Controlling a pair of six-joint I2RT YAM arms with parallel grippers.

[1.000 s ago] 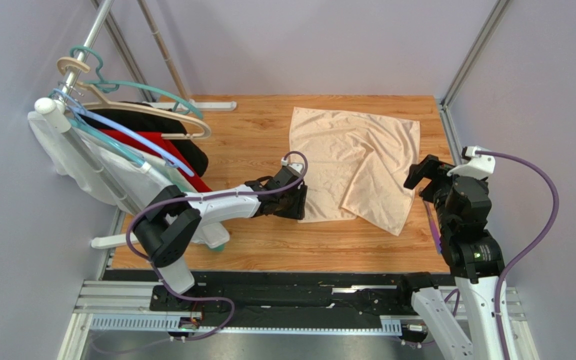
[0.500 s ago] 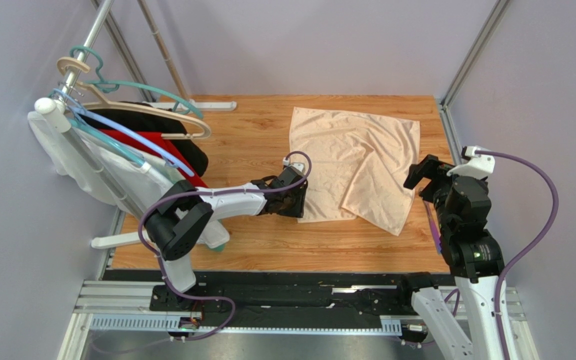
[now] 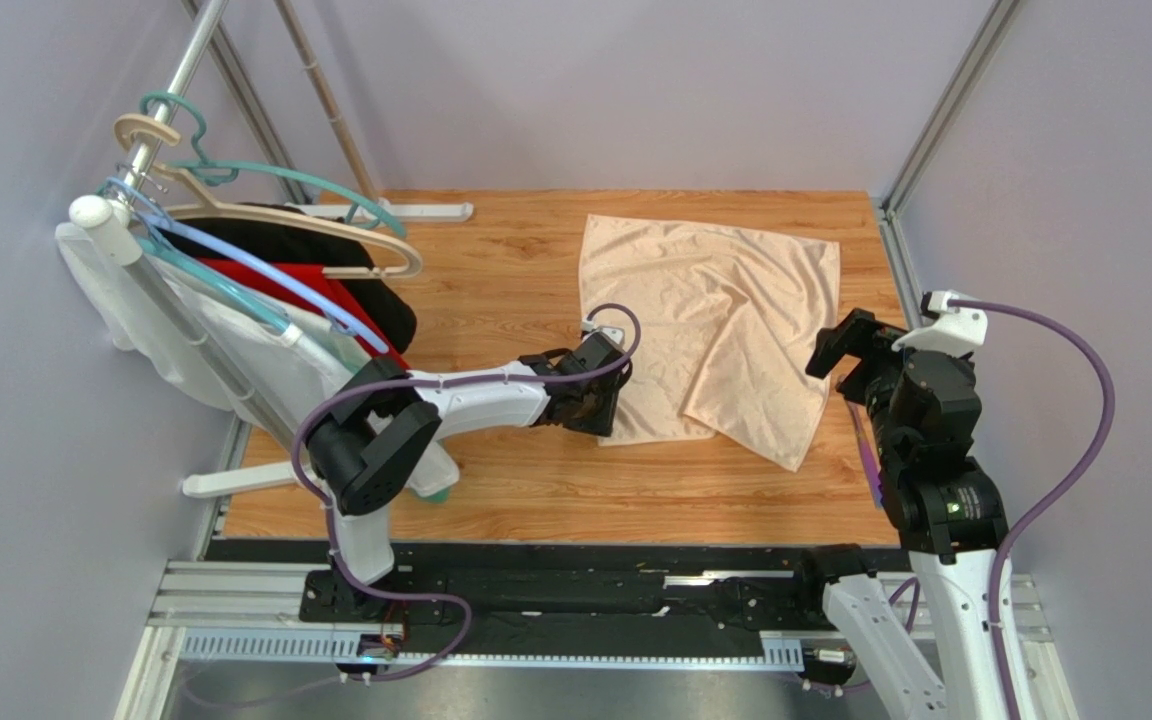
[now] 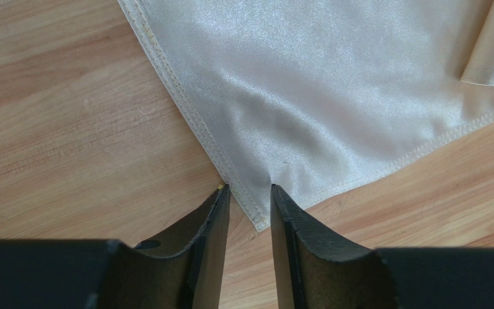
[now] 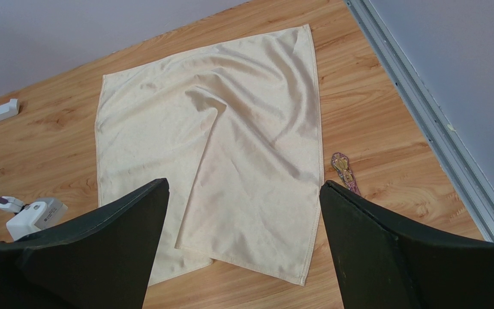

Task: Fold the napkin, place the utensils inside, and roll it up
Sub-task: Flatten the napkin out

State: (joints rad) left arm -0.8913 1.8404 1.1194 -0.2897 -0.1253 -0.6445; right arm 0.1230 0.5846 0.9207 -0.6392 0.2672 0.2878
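Napkin (image 3: 710, 323) sits on the wooden table (image 3: 507, 270), the largest thing in the top view, whose planks fill the middle of the frame. At the upper left a rack of garments on hangers (image 3: 237, 285), white, red and black, leans over the table's left edge. The napkin lies spread in the upper centre and right of the top view. It is pale peach and lightly wrinkled, and a flap on its right is doubled over along a slanting crease, ending in a point at the lower right. The left arm reaches from the lower left across the bare wood to the napkin's lower-left corner. In the left wrist view the left gripper (image 4: 249, 193) is low over the table. Its jaws stand a narrow gap apart, and the hemmed corner of the cloth lies flat in that gap, not visibly pinched. The right arm stands at the right of the frame, off the cloth. The right gripper (image 5: 243, 185) is raised above the napkin's right edge with its jaws spread wide and nothing between them. The utensils (image 5: 345, 171) lie on the wood just right of the napkin's right hem, only a purple and tan end showing, the rest hidden behind the right finger.
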